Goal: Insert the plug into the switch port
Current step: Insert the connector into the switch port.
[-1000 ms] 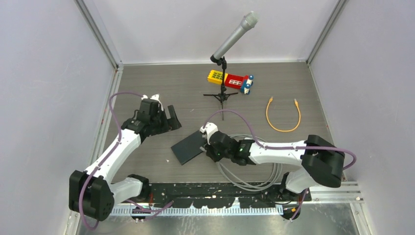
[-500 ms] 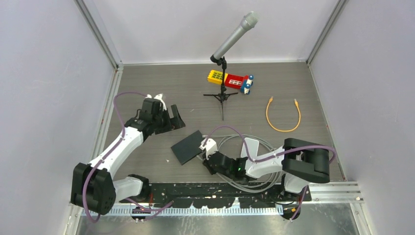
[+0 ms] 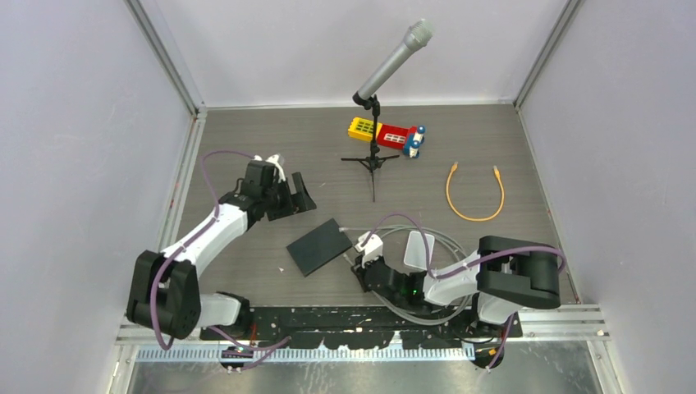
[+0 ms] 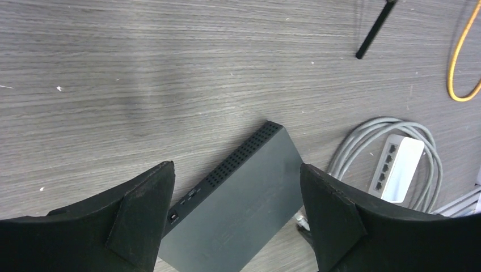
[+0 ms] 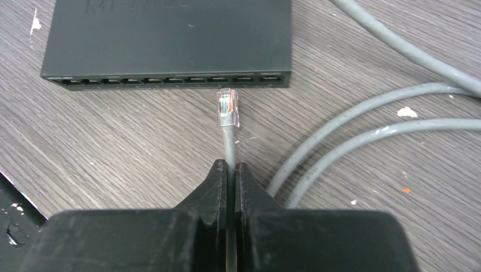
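Observation:
The black switch lies flat on the table, and its row of ports faces my right gripper. The clear plug on the grey cable hovers a short way in front of the ports near the row's right end, not inserted. My right gripper is shut on the cable just behind the plug, at the switch's near right corner. My left gripper is open above the switch's far side, touching nothing; from above, the left gripper sits up and left of the switch.
A white hub sits inside the coiled grey cable to the right of the switch. An orange cable lies at the right. A microphone stand and toy blocks stand at the back.
My right arm has drawn back toward the near edge with the cable, away from the switch's side. My left gripper has shifted right toward the switch and its jaws narrowed slightly.

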